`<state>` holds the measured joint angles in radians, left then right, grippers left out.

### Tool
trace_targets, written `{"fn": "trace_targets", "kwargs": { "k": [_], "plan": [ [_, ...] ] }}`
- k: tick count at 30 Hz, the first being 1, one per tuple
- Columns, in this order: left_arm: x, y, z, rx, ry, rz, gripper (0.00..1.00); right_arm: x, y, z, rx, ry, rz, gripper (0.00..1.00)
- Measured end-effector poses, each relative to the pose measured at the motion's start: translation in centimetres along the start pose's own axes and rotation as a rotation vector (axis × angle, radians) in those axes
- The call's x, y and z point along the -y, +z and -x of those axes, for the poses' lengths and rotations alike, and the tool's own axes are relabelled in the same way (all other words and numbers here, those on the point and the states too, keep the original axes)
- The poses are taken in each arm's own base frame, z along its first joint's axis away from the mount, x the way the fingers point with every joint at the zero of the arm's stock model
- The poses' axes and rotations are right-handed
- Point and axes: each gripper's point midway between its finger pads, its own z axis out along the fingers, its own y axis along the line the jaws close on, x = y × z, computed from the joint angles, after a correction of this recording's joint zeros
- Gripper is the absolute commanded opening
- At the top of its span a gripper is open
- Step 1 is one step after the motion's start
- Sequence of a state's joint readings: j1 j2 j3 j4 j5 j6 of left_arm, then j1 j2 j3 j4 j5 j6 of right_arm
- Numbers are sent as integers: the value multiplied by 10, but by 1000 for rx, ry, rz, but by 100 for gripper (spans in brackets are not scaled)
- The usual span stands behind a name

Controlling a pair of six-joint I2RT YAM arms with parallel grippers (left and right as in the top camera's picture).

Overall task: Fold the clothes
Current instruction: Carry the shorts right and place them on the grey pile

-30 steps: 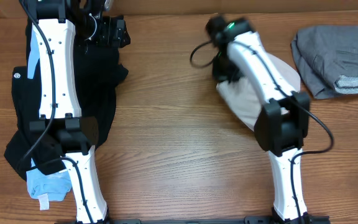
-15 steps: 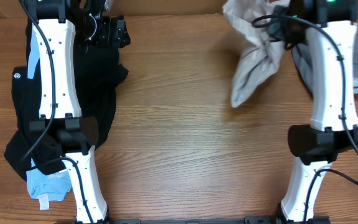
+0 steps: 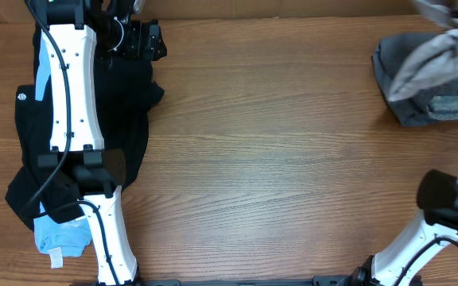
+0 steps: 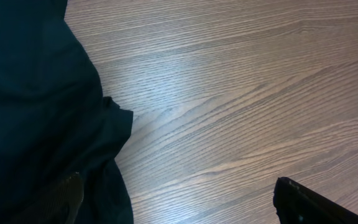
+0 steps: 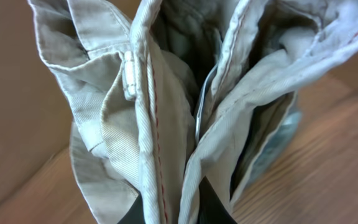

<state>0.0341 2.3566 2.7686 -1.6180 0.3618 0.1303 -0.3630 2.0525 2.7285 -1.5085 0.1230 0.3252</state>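
The right claw (image 5: pixel 173 208) is pinching the beige garment (image 5: pixel 160 112) by a bunch of gathered layers. Seams and a hem stand up between its fingers, and the cloth hangs in loose pleats rather than a flat fold. From overhead the same garment (image 3: pixel 432 56) hangs, blurred, over the grey pile (image 3: pixel 436 107) at the far right corner of the bench (image 3: pixel 269 159). Whether it touches the pile cannot be told.

The left claw (image 4: pixel 179 190) is spread wide with nothing between its fingers, high over bare wood just beside the edge of the black garment (image 4: pixel 36 93). That garment lies crumpled along the left side under the arm, with a light blue garment (image 3: pixel 58 238) peeking out at its near end.

The step in hand looks like stacking — the beige piece is being set on the grey pile. The next move calls for lowering it squarely onto the pile and only then parting the fingers, or the bunched cloth will slump off the side. After that the black heap — untouched, it seems — needs spreading.
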Motion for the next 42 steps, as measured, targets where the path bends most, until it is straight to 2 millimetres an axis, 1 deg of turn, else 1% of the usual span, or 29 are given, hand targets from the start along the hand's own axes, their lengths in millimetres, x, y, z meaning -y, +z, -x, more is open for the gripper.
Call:
{"fn": "trace_targets", "kwargs": {
  "k": [4, 8, 10, 12, 14, 16, 20, 23, 25, 26, 27, 30, 31, 32, 34, 35, 36, 37, 38, 39, 41, 42],
  "plan": [
    [0, 0, 0, 0, 0, 0, 100, 51, 1, 26, 66, 88, -94, 4],
    [0, 0, 1, 2, 1, 0, 100, 90, -1, 44, 118, 151, -158, 4],
    [0, 0, 1, 3, 1, 0, 100, 103, 0, 49, 128, 172, -176, 4],
    [0, 0, 1, 3, 1, 0, 100, 110, 5, 50, 126, 181, -187, 4],
    [0, 0, 1, 3, 1, 0, 100, 112, 19, 47, 103, 181, -194, 4],
    [0, 0, 1, 3, 1, 1, 100, 111, 38, 41, 69, 175, -196, 4],
    [0, 0, 2, 8, 3, 1, 100, 101, 94, 18, -38, 150, -202, 4],
    [0, 0, 2, 10, 4, 1, 100, 85, 136, 0, -93, 124, -189, 4],
    [0, 0, 2, 10, 4, 1, 100, 70, 157, -6, -98, 111, -170, 4],
    [0, 0, 3, 12, 5, 2, 100, 58, 170, -9, -94, 106, -153, 4],
    [-1, 0, 4, 17, 6, 2, 100, 47, 179, -11, -87, 98, -136, 4],
    [-1, 0, 6, 25, 9, 3, 100, 26, 196, -10, -57, 89, -103, 4],
    [-1, 0, 7, 27, 10, 4, 100, 17, 205, -13, -53, 84, -90, 4],
    [-1, 0, 8, 31, 12, 4, 100, 13, 210, -15, -50, 81, -84, 4],
    [-1, 0, 10, 39, 15, 5, 100, 0, 230, -24, -52, 69, -68, 4],
    [-1, 0, 10, 41, 16, 5, 100, -6, 239, -28, -51, 67, -61, 10],
    [-1, 0, 11, 44, 17, 6, 100, -12, 250, -33, -52, 63, -53, 29],
    [-1, 0, 11, 44, 18, 5, 100, -17, 260, -37, -50, 61, -45, 56],
    [-1, 0, 11, 44, 19, 5, 100, -22, 269, -42, -51, 62, -37, 87],
    [0, 0, 11, 45, 19, 5, 100, -29, 278, -46, -47, 59, -21, 100],
    [0, 0, 12, 47, 21, 5, 100, -42, 288, -52, -39, 51, 6, 100],
    [1, 0, 12, 48, 22, 5, 100, -46, 289, -53, -38, 46, 14, 100]
  ]
}}
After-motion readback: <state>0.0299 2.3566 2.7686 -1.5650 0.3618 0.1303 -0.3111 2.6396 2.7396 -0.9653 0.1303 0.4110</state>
